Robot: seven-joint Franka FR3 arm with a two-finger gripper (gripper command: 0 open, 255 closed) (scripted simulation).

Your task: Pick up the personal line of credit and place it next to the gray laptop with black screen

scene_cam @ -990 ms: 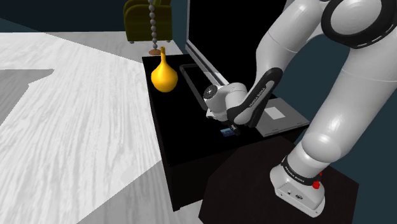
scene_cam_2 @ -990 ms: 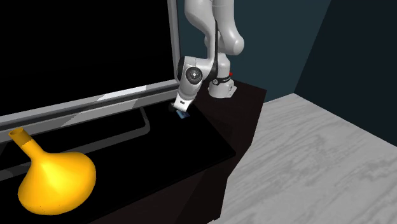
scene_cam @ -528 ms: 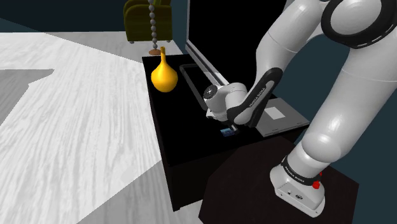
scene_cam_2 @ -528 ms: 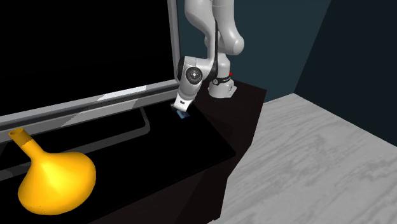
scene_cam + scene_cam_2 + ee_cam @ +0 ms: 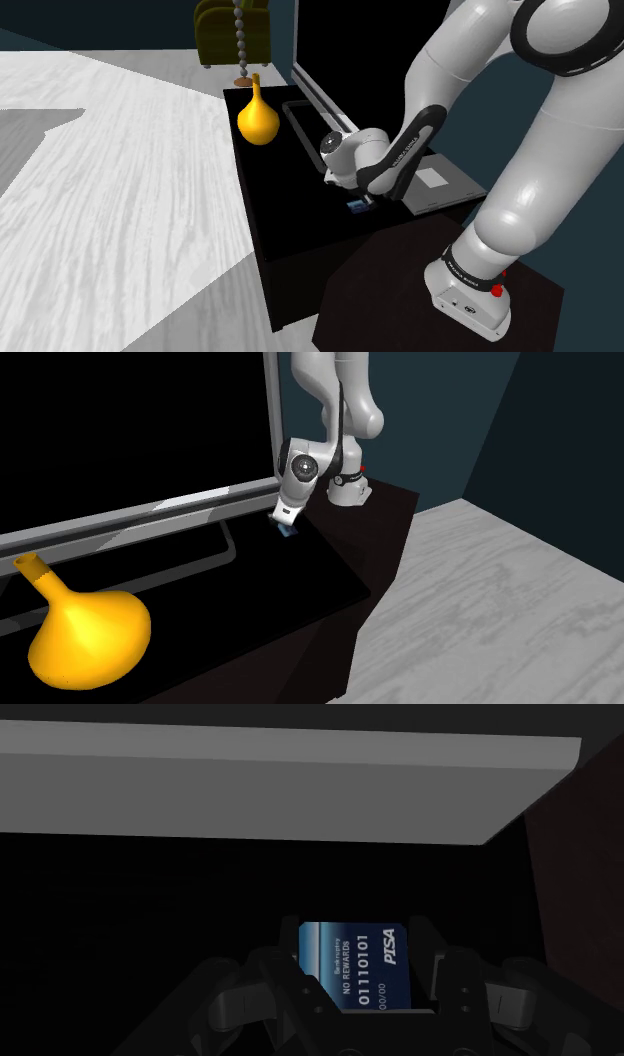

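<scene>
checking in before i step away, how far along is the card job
Done: the gripper looks closed on the blue card, so the grasp appears made. In hand: the card sits low over the black table, close in front of the grey laptop; whether it is clear of the surface I cannot tell. Left: set it down beside the laptop and release it.

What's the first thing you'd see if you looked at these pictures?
The bright yellow vase jumps out, on the black table's end farthest from the stand. Next, the big white arm reaches down beside the gray laptop, its black gripper clasping a small blue card.
</scene>
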